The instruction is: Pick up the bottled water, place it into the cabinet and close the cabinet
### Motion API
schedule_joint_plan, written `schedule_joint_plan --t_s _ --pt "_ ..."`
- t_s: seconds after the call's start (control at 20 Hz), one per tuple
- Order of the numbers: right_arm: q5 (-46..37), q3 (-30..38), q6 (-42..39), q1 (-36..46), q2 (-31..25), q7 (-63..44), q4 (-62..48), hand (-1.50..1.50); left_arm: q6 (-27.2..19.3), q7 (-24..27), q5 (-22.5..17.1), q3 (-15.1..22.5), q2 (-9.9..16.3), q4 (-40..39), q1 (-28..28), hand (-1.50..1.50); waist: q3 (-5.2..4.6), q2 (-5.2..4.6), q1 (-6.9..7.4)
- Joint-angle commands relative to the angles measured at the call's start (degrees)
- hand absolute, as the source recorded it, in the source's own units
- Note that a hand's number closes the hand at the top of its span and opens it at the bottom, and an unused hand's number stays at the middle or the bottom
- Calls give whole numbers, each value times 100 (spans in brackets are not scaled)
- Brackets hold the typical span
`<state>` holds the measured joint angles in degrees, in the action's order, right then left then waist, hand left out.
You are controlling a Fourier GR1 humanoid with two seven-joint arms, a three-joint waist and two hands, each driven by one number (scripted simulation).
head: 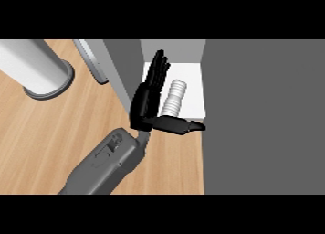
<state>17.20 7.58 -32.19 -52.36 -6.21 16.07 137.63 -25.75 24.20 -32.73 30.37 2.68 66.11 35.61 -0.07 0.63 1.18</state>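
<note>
At the far edge of the wooden counter (50, 137), seen from the head view, a grey cabinet (266, 114) stands with its white inside (191, 87) showing through the opening. The water bottle (173, 98), pale and ribbed, lies on its side on that white floor, its length running from the cabinet's front edge toward the back. One hand (150, 93) reaches in from the counter on a grey forearm (108, 167) that comes up from the lower edge; which arm it is cannot be told for certain from this view, though it reads as the left. Its fingers (157, 68) are straight and held together, pointing into the cabinet along the bottle's left side, just beside it. The thumb (179, 124) sticks out to the right across the front edge of the opening, just below the near end of the bottle; whether it touches the bottle cannot be told. The cabinet door (91, 59) stands open at the counter's far edge, left of the opening. Further left, near the far left corner, a grey pillar (30, 64) rises from a round base.
</note>
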Motion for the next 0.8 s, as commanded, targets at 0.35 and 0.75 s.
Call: schedule_joint_plan --t_s 0.35,0.75 --pt "-137 -518 -468 -31 -749 -785 918 150 -220 -376 177 567 783 2376 -1890 -150 -3 -34 17" --pt "-903 -1769 -758 21 -793 -1012 882 150 32 -88 163 529 1640 3515 -3335 -150 -6 -25 -44"
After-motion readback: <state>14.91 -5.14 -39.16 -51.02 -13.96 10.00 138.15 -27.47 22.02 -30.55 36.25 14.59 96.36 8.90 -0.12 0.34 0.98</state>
